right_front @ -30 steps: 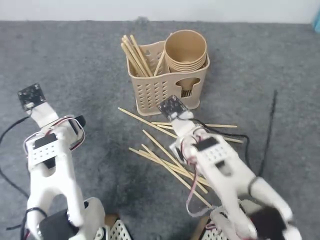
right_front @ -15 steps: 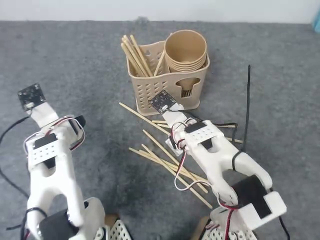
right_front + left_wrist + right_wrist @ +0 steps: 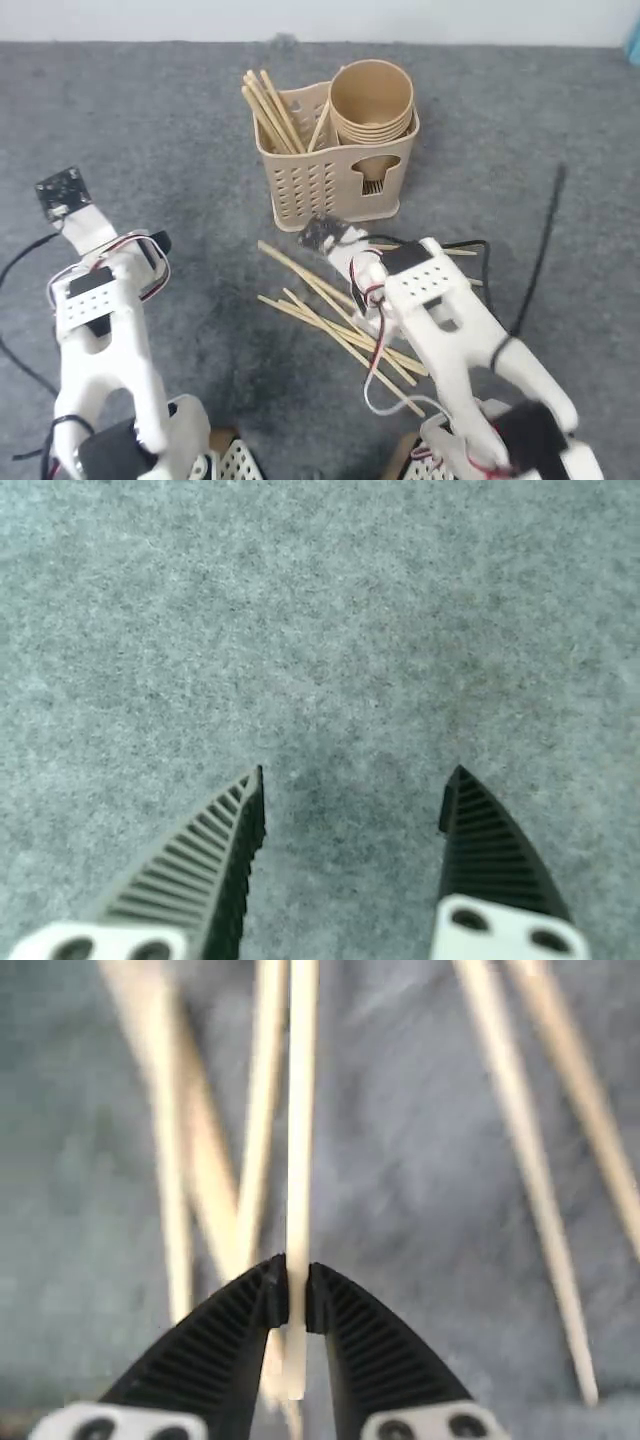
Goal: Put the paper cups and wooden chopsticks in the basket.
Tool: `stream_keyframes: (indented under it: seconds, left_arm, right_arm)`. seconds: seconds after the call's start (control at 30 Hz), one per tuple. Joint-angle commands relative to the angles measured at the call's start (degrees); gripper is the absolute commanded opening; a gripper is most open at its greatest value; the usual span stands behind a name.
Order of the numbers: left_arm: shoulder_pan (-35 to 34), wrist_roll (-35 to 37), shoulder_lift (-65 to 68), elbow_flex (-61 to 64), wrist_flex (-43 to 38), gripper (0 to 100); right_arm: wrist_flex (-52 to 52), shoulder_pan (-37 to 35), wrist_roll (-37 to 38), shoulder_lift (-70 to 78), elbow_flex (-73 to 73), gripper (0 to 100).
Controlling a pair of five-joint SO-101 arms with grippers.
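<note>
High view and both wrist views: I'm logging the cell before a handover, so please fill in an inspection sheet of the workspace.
Surface: grey mat, bare apart from the items below.
Job's things: basket holds stacked paper cups and upright chopsticks; loose chopsticks lie scattered on the mat in front of it.
Clutter: nothing seen.
Grippers: left gripper, jaws open over bare mat; right gripper, jaws shut on one chopstick.
Cables: black cable beside the right arm; second cable at the left edge.
Surroundings: pale wall along the far edge.
</note>
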Motion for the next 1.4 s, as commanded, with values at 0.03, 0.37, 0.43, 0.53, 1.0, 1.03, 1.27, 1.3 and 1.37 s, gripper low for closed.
stream_keyframes:
  seconds: [0.03,0.37,0.43,0.53,1.0,1.03,1.27,1.3,1.37]
  left_arm:
    - [0.0,-0.09,0.09,-1.19,-1.23,27]
    - [0.0,-0.09,0.09,-1.19,-1.05,27]
    - [0.0,-0.09,0.09,-1.19,-1.05,27]
    - [0.0,-0.09,0.09,-1.19,-1.23,27]
    - [0.0,-0.09,0.18,-1.27,-1.23,27]
    - [0.0,-0.09,0.26,-1.27,-1.23,27]
    - [0.0,-0.09,0.26,-1.36,-1.23,27]
    - [0.0,-0.09,0.26,-1.36,-1.23,27]
    - [0.0,-0.09,0.26,-1.36,-1.23,27]
  right_arm:
    - [12.18,0.57,5.27,-7.69,-0.88,1.5]
    - [7.52,1.63,5.01,-7.78,-0.88,24.3]
    - [4.26,0.13,4.04,-7.78,-0.88,20.6]
    - [-1.19,-3.47,-1.76,-7.78,-0.88,13.4]
    - [-23.52,-14.46,-6.24,4.79,0.26,14.7]
    - [-24.75,-14.46,-6.24,6.64,0.09,14.7]
    - [-26.42,-14.46,-6.24,15.6,-3.96,14.7]
    - [-26.42,-14.37,-6.24,16.48,-4.31,14.7]
    - [-26.42,-14.2,-6.24,17.63,-4.84,11.6]
